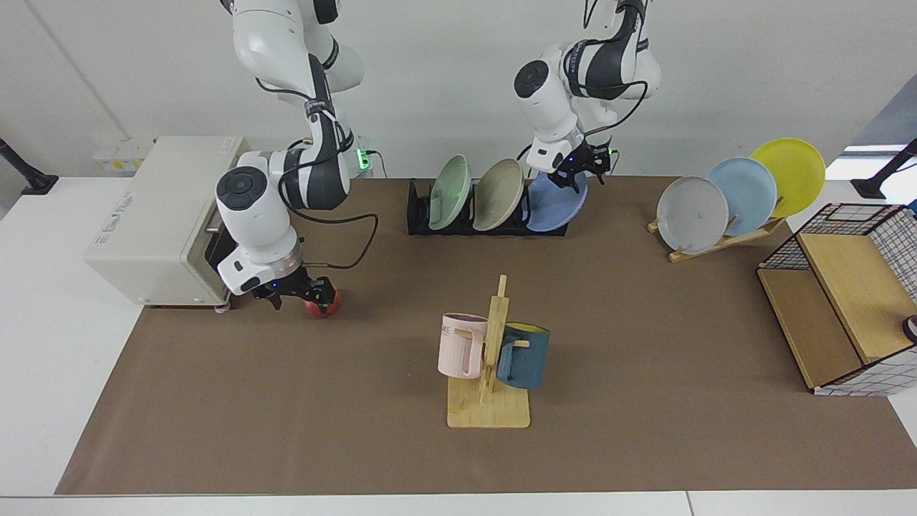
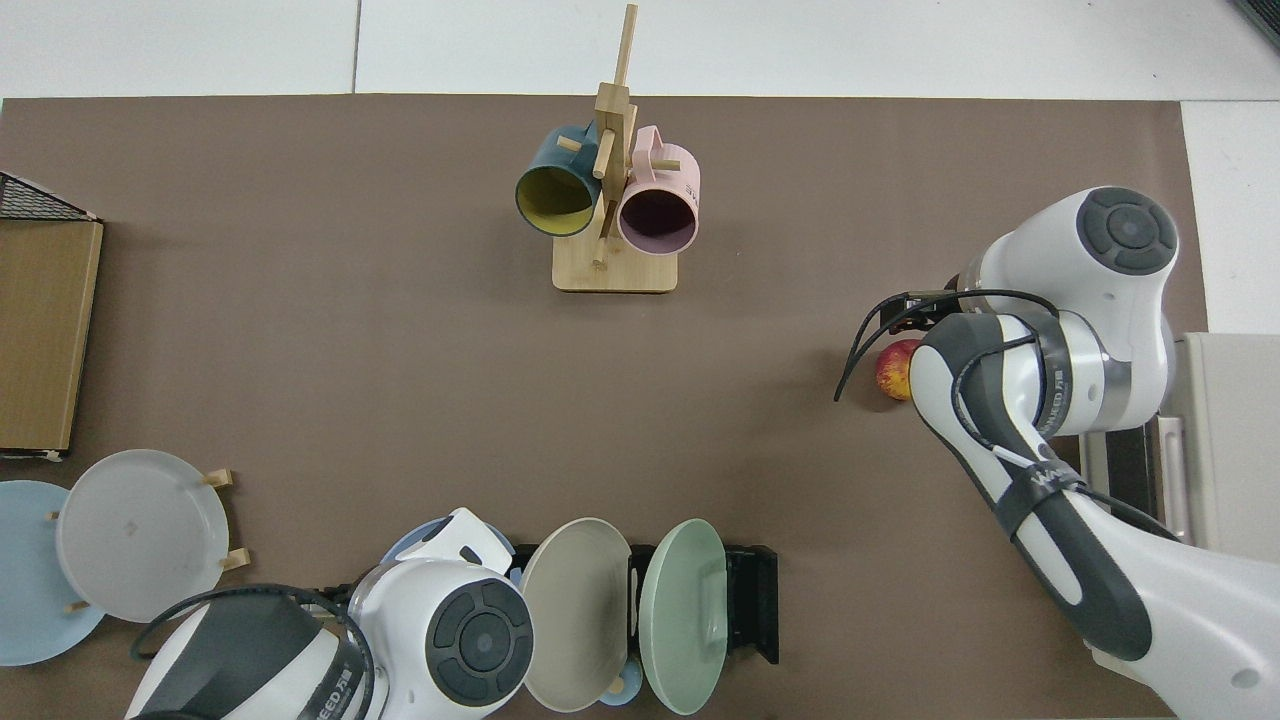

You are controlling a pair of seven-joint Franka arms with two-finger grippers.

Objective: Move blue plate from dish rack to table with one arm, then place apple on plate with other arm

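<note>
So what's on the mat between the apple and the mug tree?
Nothing. In both views the brown mat is bare between the apple, under the right gripper, and the wooden mug tree with its pink and blue mugs.

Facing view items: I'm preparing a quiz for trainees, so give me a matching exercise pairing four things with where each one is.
Things:
1. blue plate
2. apple
3. pink mug
4. yellow plate

Places:
A. on the slanted wooden stand
B. in the black dish rack, at the left gripper
C. hanging on the mug tree
D. on the brown mat, at the right gripper

Pairs: 1-B, 2-D, 3-C, 4-A
</note>
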